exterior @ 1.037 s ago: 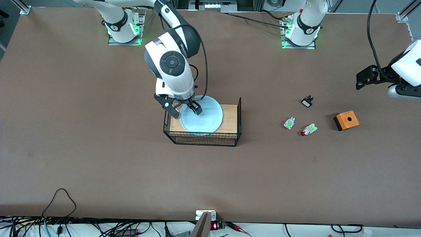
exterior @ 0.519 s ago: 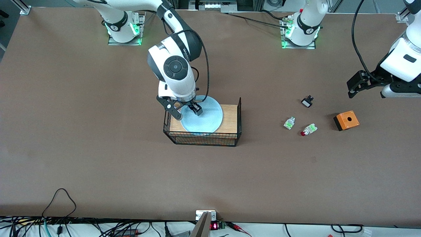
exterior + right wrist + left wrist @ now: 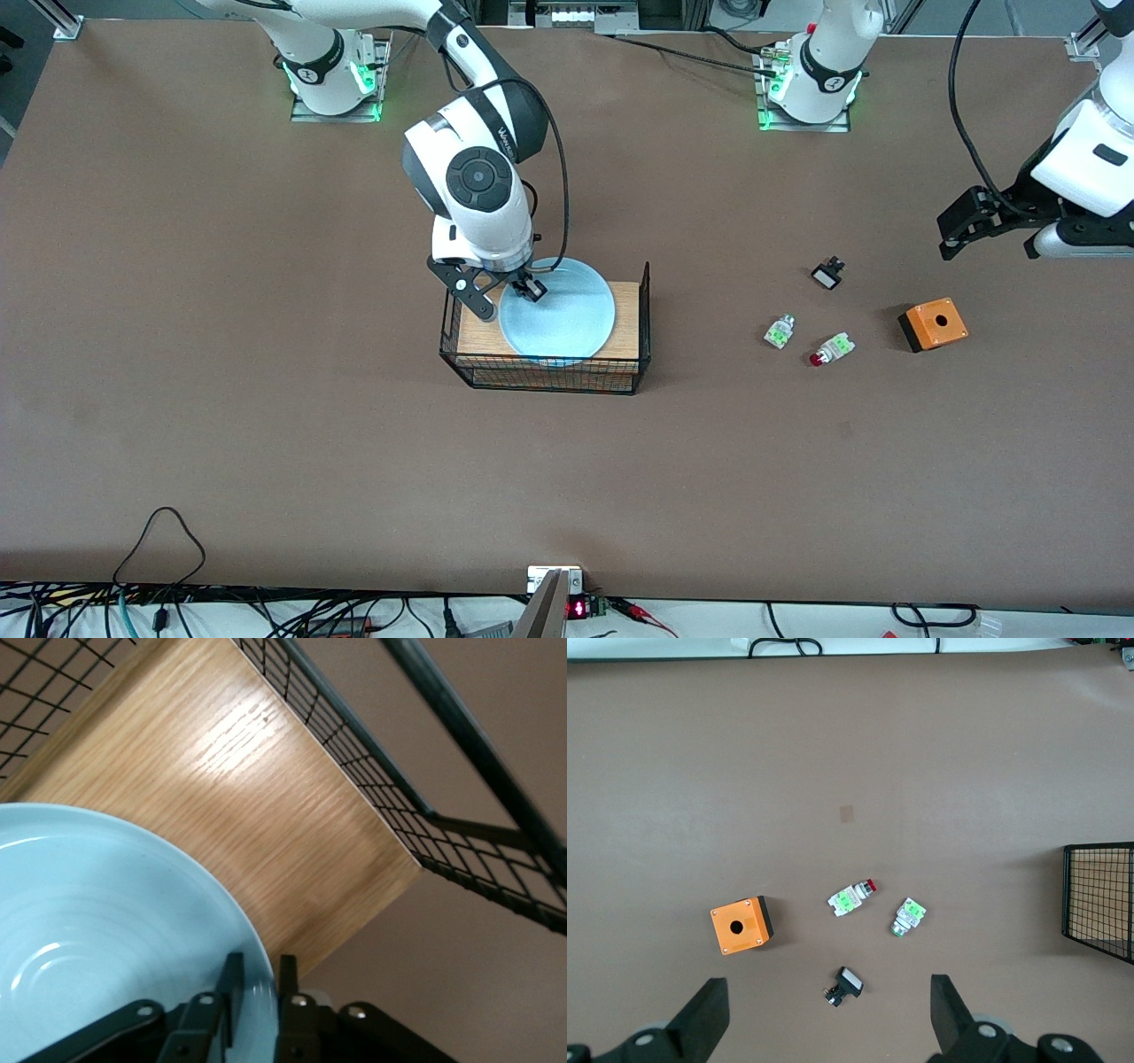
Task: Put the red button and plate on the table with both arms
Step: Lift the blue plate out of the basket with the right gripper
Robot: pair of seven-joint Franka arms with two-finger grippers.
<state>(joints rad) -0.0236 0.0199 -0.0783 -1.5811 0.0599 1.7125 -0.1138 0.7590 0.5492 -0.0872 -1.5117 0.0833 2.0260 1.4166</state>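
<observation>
The light blue plate (image 3: 567, 323) is over the wood top of the black wire basket (image 3: 549, 377). My right gripper (image 3: 523, 288) is closing on the plate's rim at the edge toward the right arm's end; in the right wrist view the fingers (image 3: 232, 979) straddle the plate's rim. The red button (image 3: 828, 350) lies on the brown table (image 3: 266, 399) toward the left arm's end; it also shows in the left wrist view (image 3: 852, 898). My left gripper (image 3: 950, 237) is open and empty, up over the table near the small parts (image 3: 824, 1028).
A whitish-green piece without a red cap (image 3: 779, 331) lies beside the red button. A small black-and-white part (image 3: 827, 274) lies farther from the front camera, under my left gripper (image 3: 843, 985). An orange box (image 3: 933, 324) with a round hole sits close by.
The right gripper and the plate have shifted toward the left arm's end over the basket. The left arm swung and then almost stopped, its gripper still open.
</observation>
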